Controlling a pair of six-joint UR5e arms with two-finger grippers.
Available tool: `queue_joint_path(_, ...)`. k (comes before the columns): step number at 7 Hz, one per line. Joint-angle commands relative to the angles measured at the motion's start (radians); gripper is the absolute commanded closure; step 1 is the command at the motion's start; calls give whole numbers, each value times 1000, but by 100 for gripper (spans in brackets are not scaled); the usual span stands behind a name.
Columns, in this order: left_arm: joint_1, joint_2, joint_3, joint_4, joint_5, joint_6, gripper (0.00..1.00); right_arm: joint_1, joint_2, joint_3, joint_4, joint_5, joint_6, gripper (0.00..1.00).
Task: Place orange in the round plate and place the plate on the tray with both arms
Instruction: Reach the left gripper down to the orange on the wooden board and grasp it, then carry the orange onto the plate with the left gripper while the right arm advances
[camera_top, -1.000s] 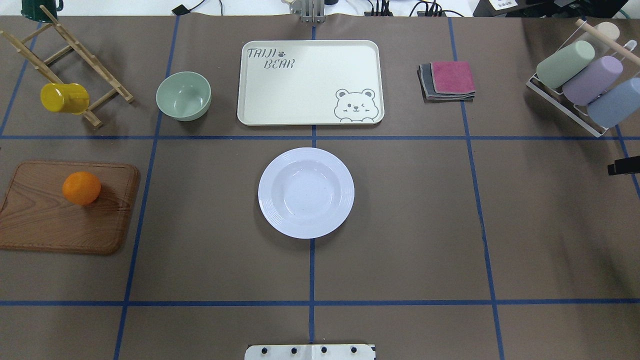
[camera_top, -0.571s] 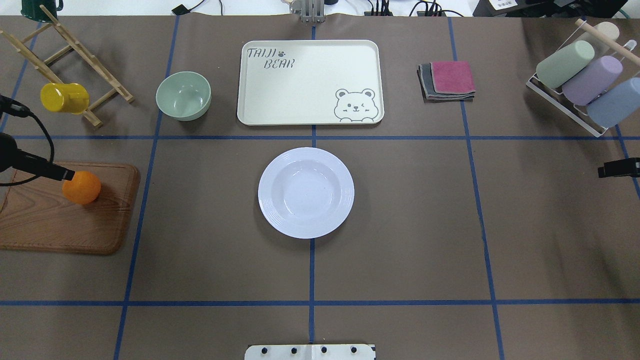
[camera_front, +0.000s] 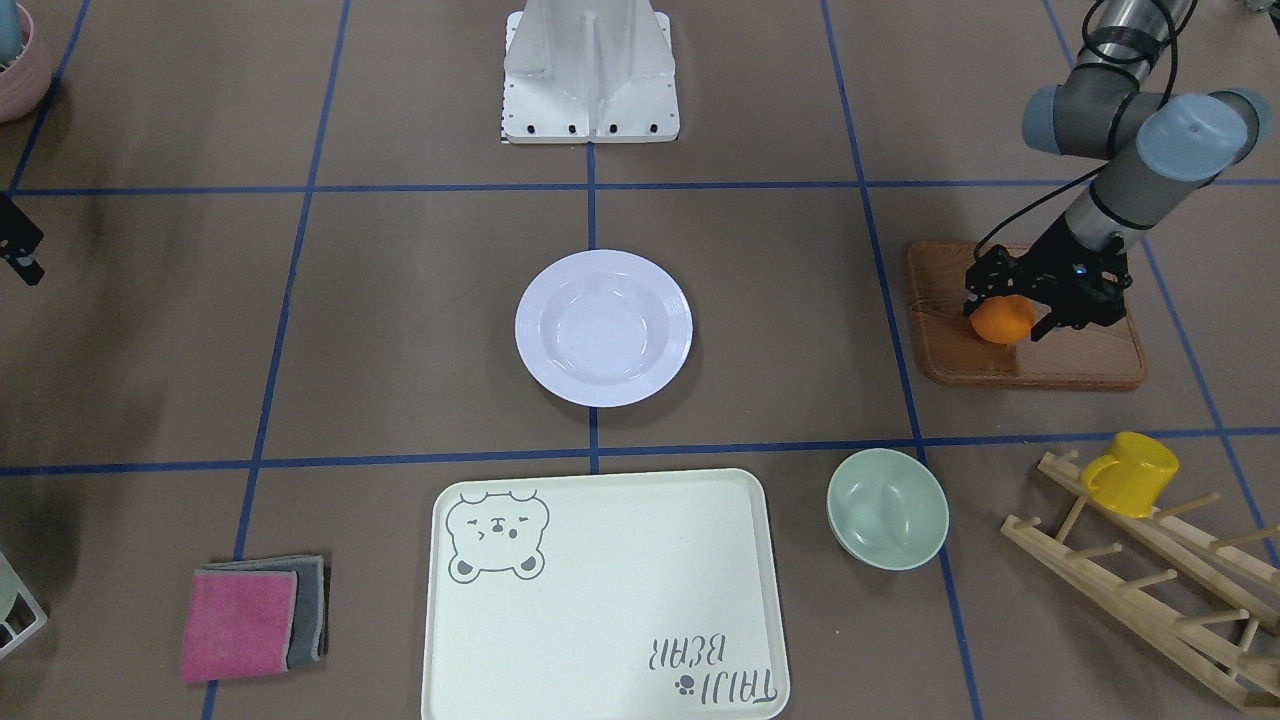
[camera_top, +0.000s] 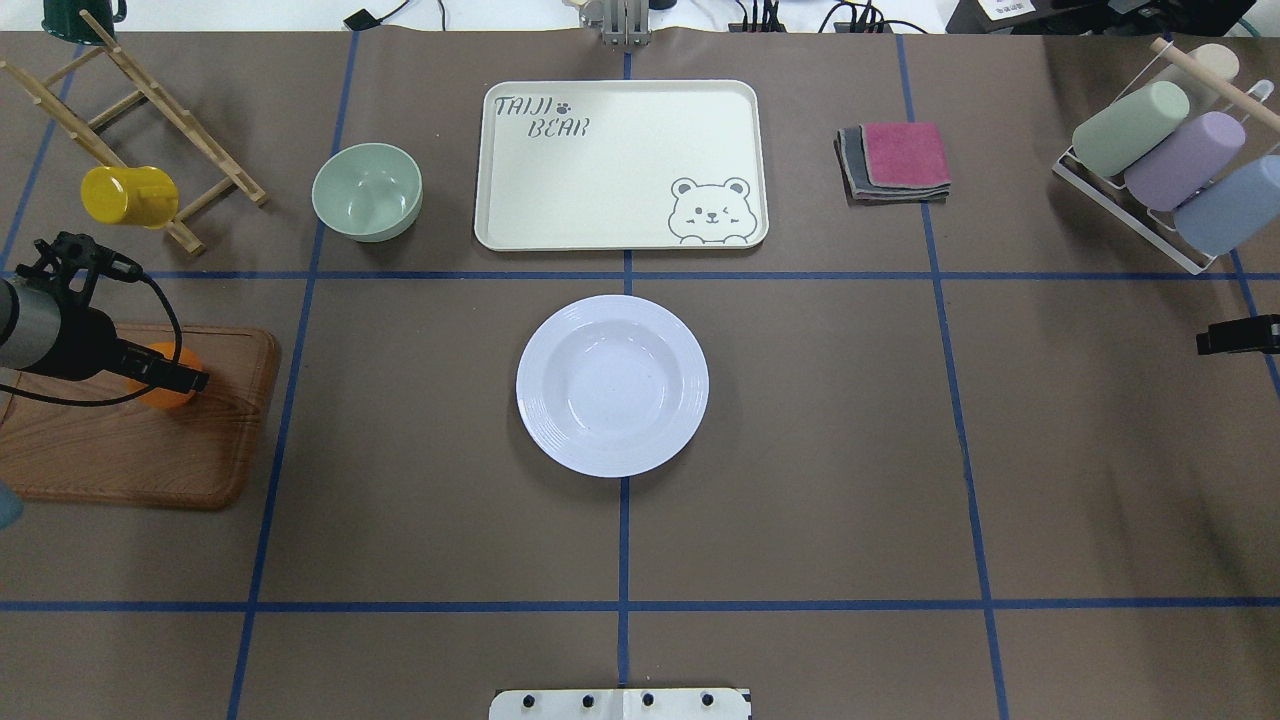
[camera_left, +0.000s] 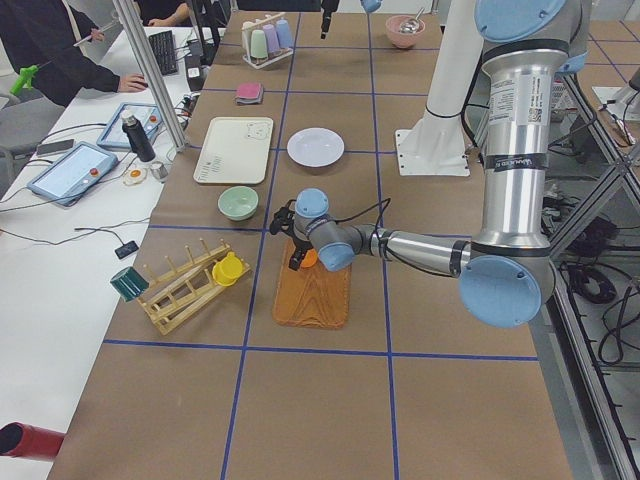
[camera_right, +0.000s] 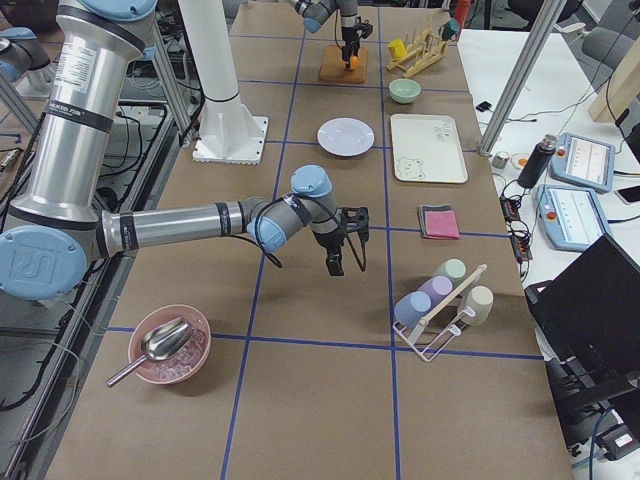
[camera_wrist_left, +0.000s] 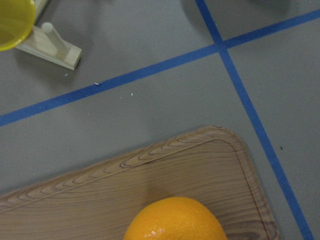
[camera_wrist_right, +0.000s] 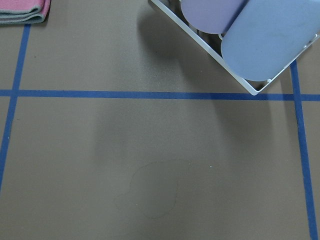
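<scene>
The orange (camera_front: 1003, 324) lies on a brown wooden board (camera_front: 1060, 365) at the table's left end. My left gripper (camera_front: 1008, 316) is over it, open, with a black finger on either side of the fruit. The overhead view shows only slivers of the orange (camera_top: 163, 399) beside the gripper (camera_top: 176, 379). In the left wrist view the orange (camera_wrist_left: 175, 221) fills the bottom edge. The empty round white plate (camera_top: 612, 385) sits mid-table, with the cream tray (camera_top: 620, 165) behind it. My right gripper (camera_top: 1236, 335) hovers at the right edge; it is open.
A pale green bowl (camera_top: 367, 192) stands left of the tray. A wooden rack with a yellow mug (camera_top: 128, 195) is at the far left. Folded cloths (camera_top: 895, 160) and a wire rack of cups (camera_top: 1165, 165) lie at the right.
My left arm came in from the left edge and advanced until its gripper covers the orange. The right gripper edged slightly inward, then held still.
</scene>
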Motion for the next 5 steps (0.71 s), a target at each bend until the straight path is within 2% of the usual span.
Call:
queue_joint_path(1, 10, -4, -4, -29, 2, -6, 99, 0, 0, 0, 0, -1, -2, 0)
queue_joint_path(2, 10, -5, -68, -3, -27, -9, 100, 0, 3, 2, 0, 1, -2, 0)
queue_joint_path(3, 4, -43, -145, 125, -63, -10, 100, -2, 18, 6, 6, 14, 0, 0)
queue_joint_path(4, 6, -150, -192, 281, -56, -107, 100, -2, 62, -1, 43, 42, 3, 0)
queue_joint_path(5, 15, -292, -188, 387, -21, -207, 100, -3, 107, -15, 58, 63, 6, 0)
